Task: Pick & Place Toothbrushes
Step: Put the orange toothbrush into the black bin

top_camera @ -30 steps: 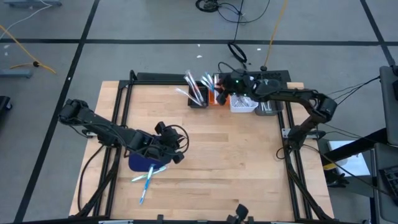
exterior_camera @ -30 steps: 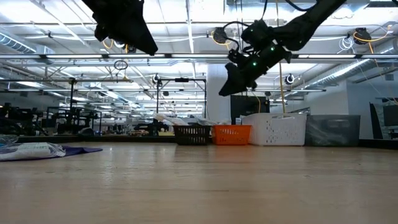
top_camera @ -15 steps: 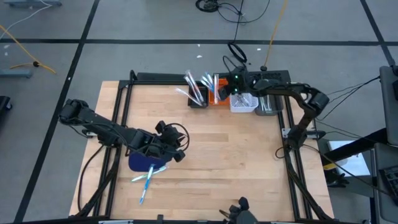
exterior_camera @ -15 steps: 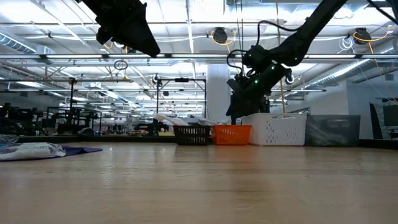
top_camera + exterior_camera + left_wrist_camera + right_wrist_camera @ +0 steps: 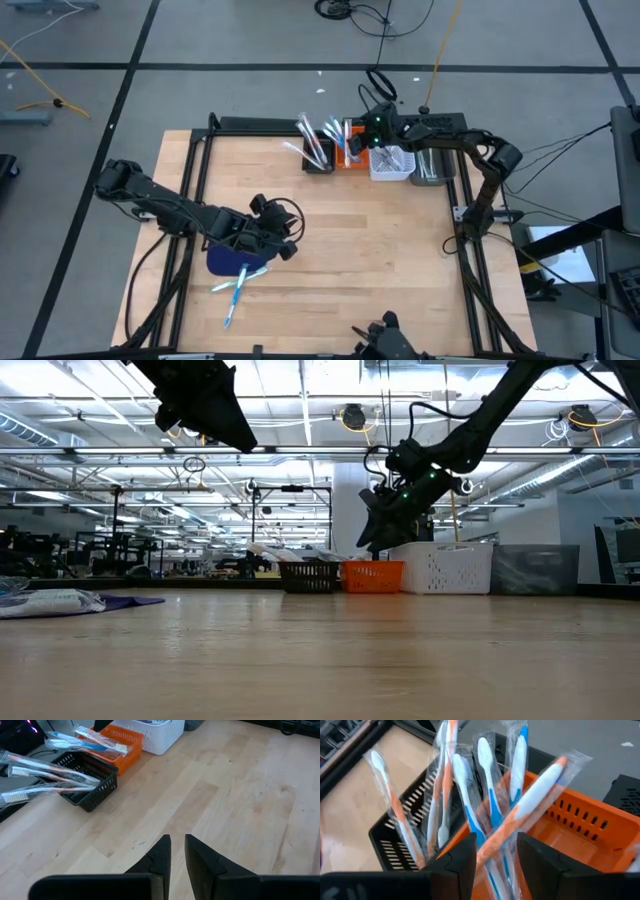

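Right wrist view: plastic-wrapped toothbrushes (image 5: 490, 815).

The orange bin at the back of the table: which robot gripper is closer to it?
Right. The right gripper hangs directly over the orange bin; the left gripper hovers far off, above bare table beside the blue mat.

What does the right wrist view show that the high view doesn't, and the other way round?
Right wrist only: the right gripper's jaws stand apart around an orange-accented wrapped toothbrush leaning over the orange bin; the clear wrappers show too.

High only: the left gripper hanging over bare table beside the blue mat, with loose toothbrushes on the table beside the mat, and the white bin.

Both: the black bin and orange bin side by side at the table's far edge, toothbrushes sticking out of them.
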